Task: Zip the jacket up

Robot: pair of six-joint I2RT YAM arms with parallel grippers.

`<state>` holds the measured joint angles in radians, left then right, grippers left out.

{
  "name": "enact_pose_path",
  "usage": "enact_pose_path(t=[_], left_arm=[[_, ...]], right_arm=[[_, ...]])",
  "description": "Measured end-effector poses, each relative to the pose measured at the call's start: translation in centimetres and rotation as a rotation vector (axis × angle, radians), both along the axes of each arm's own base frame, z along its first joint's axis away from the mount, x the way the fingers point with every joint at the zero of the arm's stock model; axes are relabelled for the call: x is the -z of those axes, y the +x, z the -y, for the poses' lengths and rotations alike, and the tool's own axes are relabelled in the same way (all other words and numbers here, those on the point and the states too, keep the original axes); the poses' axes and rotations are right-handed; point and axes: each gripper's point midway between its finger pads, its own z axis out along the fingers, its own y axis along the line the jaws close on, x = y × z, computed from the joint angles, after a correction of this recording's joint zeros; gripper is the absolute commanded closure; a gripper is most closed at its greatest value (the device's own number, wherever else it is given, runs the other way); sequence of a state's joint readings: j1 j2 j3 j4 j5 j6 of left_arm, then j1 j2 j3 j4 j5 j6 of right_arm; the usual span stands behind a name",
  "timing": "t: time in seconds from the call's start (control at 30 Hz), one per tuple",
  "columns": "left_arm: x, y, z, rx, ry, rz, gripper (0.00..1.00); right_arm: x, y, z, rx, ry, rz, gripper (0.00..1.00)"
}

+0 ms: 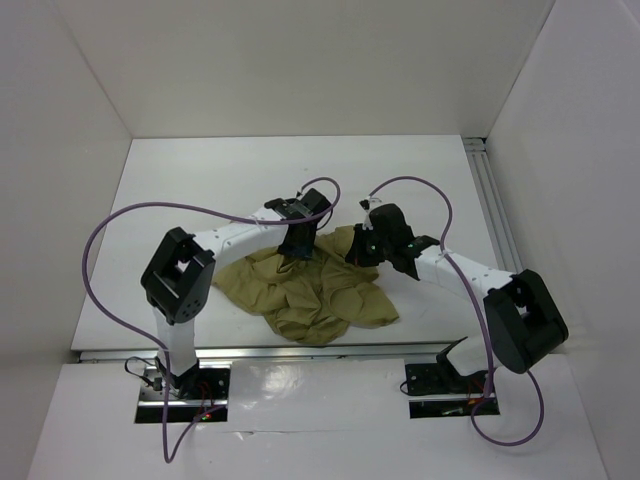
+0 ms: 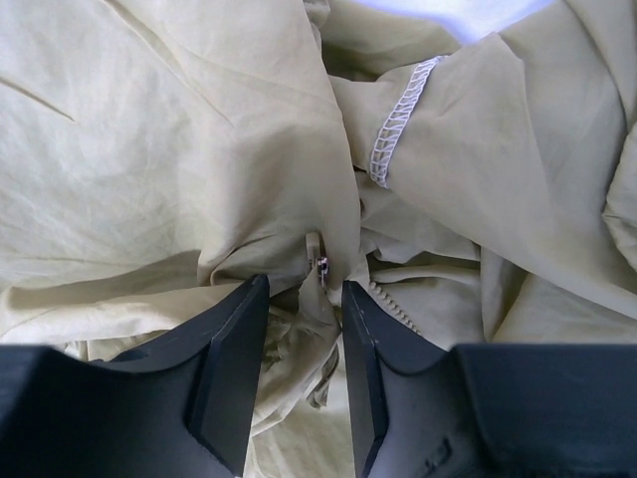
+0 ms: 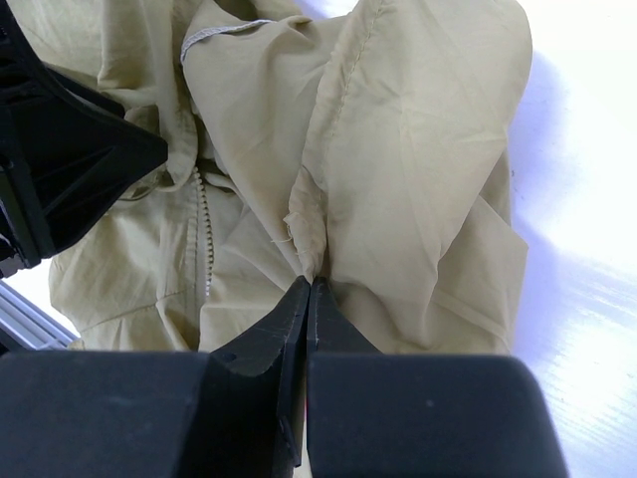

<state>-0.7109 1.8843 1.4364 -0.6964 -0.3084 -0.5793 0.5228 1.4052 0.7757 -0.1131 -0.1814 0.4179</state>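
The olive-tan jacket (image 1: 310,290) lies crumpled on the white table near the front edge. My left gripper (image 1: 297,247) hangs over its upper middle. In the left wrist view the left gripper (image 2: 305,291) is open, with a fold of jacket (image 2: 179,129) cloth between its fingers and the small metal zipper pull (image 2: 320,265) just beyond the tips. My right gripper (image 1: 362,247) is at the jacket's upper right edge. In the right wrist view the right gripper (image 3: 309,285) is shut on a pinched fold of jacket (image 3: 418,169) cloth. A row of zipper teeth (image 3: 206,239) runs to its left.
White walls enclose the table (image 1: 200,180) on three sides. An aluminium rail (image 1: 492,200) runs along the right edge. Purple cables (image 1: 130,215) arc over both arms. The left gripper's black body (image 3: 60,159) shows at the left of the right wrist view.
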Motion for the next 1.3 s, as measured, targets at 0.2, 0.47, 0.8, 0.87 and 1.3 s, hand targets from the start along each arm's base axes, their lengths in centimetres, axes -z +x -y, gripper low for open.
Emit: enact_pose_path(t=[0.2, 0.47, 0.8, 0.87, 1.3], left_arm=[[0.3, -0.1, -0.1, -0.002, 0.01, -0.007, 0.66], [0.4, -0.1, -0.5, -0.009, 0.022, -0.012, 0.91], [-2.0, 0.8, -3.9, -0.094, -0.19, 0.002, 1.0], [-3.8, 1.2, -5.0, -0.118, -0.293, 0.046, 1.0], [-10.1, 0.7, -4.5, 0.068, -0.764, 0.231, 1.0]], right_arm=[[0.2, 0.0, 0.0, 0.0, -0.004, -0.006, 1.0], [0.2, 0.0, 0.0, 0.001, -0.004, -0.006, 1.0], [0.2, -0.3, -0.4, -0.016, 0.004, -0.009, 1.0], [0.0, -0.5, -0.9, -0.034, 0.014, -0.005, 1.0], [-3.0, -1.2, -5.2, -0.166, 0.137, 0.086, 1.0]])
